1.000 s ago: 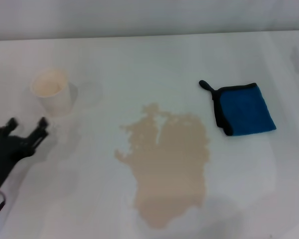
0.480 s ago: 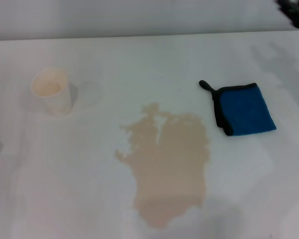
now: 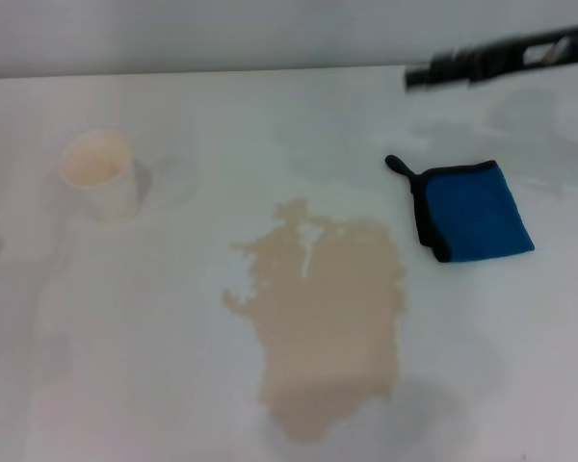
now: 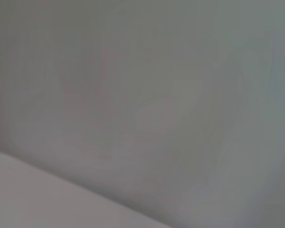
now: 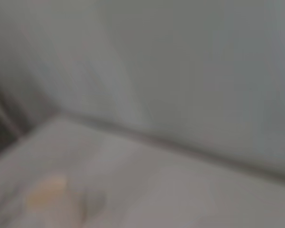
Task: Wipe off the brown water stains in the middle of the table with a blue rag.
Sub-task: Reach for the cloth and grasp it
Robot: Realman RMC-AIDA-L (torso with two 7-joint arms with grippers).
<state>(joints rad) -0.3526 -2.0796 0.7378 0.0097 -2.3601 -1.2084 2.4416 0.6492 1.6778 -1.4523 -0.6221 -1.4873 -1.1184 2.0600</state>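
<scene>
A pale tan puddle, the brown water stains (image 3: 323,322), spreads with ragged lobed edges across the middle of the plain white table (image 3: 154,366), reaching toward the near edge. Well apart from it toward the right edge lies the small bright-blue folded rag (image 3: 474,212), flat on the surface, its black edging along the side facing the puddle and its short black loop tab pointing toward the far edge. The cloth is clear of the liquid; dry tabletop separates the two.

Toward the far left corner stands a cream paper cup (image 3: 101,173), upright and apart from the puddle. Its inside looks the same cream tone as its wall, and whether it holds any liquid cannot be told. In the right wrist view the cup (image 5: 50,192) shows only as a soft tan blur on the white surface.

The right gripper (image 3: 419,75) stretches in from the far right corner as a dark, motion-smeared bar above the table's far edge, beyond the rag and not touching it; whether its claw is released or clenched cannot be told. The left gripper appears in none of the views.
</scene>
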